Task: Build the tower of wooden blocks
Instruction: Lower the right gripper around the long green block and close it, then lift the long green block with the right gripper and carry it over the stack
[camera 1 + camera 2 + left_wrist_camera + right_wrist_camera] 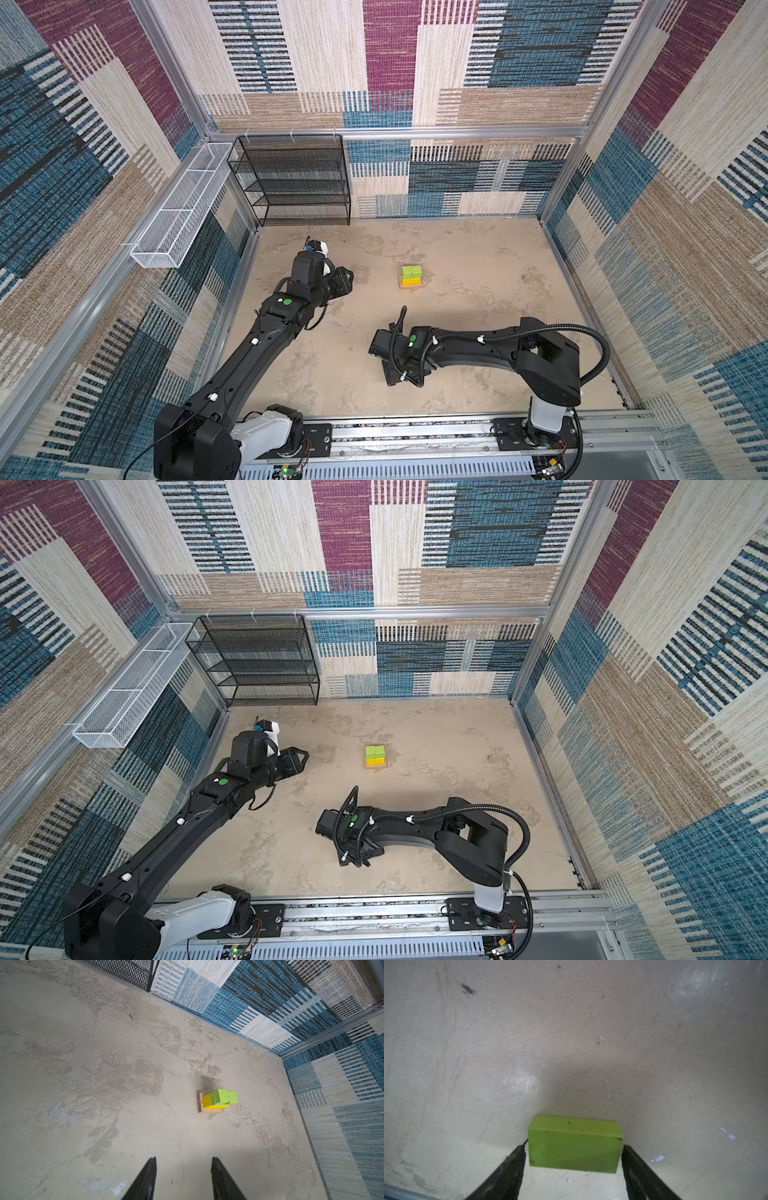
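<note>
on the blotchy tan floor [465,253], the tower [411,277] stands between patchwork walls [490,183].

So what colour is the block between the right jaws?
Lime green block, best in right wrist view.

Left tool [184,1159] parted; right tool [574,1147] angled downward.

The wood block tower [411,277] is lime green on top, yellow beneath, plain tan wood at the base. A separate lime-green block [574,1145] bears dark specks. The table [478,270] is mottled sandy beige with darker patches. At its 11 o'clock, a black mesh shelf [295,183]; at 10 o'clock, a white mesh basket [183,208]. The walls [540,50] are a patchwork of blue, magenta, cream and tan stripes.
</note>
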Controlling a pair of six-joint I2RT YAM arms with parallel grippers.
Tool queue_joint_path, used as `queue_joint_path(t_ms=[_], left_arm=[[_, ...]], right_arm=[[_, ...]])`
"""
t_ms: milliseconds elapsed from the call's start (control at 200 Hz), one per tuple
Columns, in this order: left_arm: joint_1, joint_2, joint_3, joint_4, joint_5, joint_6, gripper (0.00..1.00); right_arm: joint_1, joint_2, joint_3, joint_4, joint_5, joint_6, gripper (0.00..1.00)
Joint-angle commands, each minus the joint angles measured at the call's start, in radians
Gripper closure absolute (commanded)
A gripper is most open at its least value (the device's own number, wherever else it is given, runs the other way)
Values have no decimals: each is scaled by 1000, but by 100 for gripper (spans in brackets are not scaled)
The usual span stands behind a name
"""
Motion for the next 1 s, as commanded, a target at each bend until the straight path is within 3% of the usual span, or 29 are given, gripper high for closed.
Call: queue_joint_path(t_ms=[0, 401, 686, 992], left_arm=[[3, -4, -3, 17, 14, 11, 53], [8, -7, -6, 16, 19, 9, 53], [12, -10, -9, 16, 20, 8, 53], [16, -14, -11, 15, 22, 8, 53]], right_arm=[[1, -2, -2, 15, 5, 15, 27], [1, 14, 11, 5, 6, 17, 28], [1, 16, 17, -7, 14, 18, 43], [1, 3, 36, -33, 49, 15, 43]])
